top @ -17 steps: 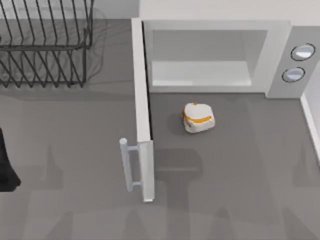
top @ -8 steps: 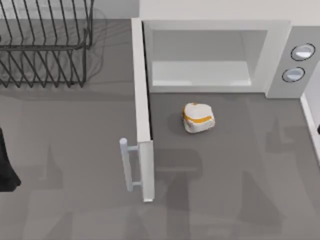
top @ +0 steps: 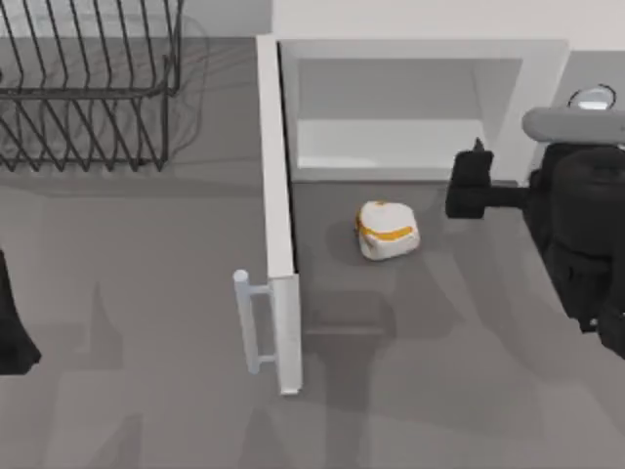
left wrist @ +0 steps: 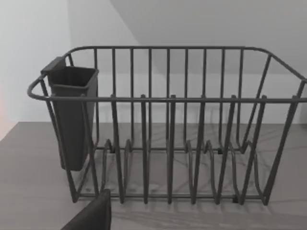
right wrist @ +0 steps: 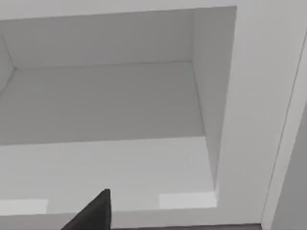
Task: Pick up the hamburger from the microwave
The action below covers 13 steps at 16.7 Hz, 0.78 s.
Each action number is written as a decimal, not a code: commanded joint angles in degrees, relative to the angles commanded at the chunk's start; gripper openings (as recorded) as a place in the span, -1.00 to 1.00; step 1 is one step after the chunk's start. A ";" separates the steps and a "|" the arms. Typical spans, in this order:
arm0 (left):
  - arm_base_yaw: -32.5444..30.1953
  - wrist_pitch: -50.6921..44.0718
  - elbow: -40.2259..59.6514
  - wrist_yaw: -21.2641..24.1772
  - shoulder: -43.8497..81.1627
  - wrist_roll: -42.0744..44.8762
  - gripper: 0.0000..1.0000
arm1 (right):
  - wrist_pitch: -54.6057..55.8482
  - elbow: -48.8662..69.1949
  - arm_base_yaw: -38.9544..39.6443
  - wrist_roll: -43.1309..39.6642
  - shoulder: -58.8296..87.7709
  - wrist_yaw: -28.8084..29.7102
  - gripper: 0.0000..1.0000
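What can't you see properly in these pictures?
- Right gripper, top view: its fingers face the microwave, so open or shut cannot be told.
- Left arm, parked at the table's left edge: cut off by the picture edge.
- Lower knob: hidden behind the right arm.
- Hamburger underside: hidden from above.

We see the hamburger (top: pixel 388 231) as an off-white lump with an orange-yellow band, lying on the plain mid-grey surface (top: pixel 146 293). The microwave (top: pixel 420 59) is white with a paler grey-white cavity (right wrist: pixel 105 100), its door (top: pixel 277 215) and bar handle (top: pixel 248 322) white too, and one knob (top: pixel 591 99) shows a grey rim. Our right claw (top: pixel 469 186) and its arm are matt black, the left arm (top: pixel 12 322) at the surface's left edge is black, and the wire rack (left wrist: pixel 168 134) is dark grey-black with a charcoal cup (left wrist: pixel 73 117) hung on it.
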 joint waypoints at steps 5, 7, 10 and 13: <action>0.00 0.00 0.00 0.00 0.00 0.00 1.00 | 10.77 9.25 8.58 3.97 25.40 8.23 1.00; 0.00 0.00 0.00 0.00 0.00 0.00 1.00 | 14.19 12.18 11.29 5.22 33.46 10.83 1.00; 0.00 0.00 0.00 0.00 0.00 0.00 1.00 | 17.86 15.30 14.17 6.56 42.05 13.59 1.00; 0.00 0.00 0.00 0.00 0.00 0.00 1.00 | 19.51 16.71 15.47 7.16 45.90 14.83 1.00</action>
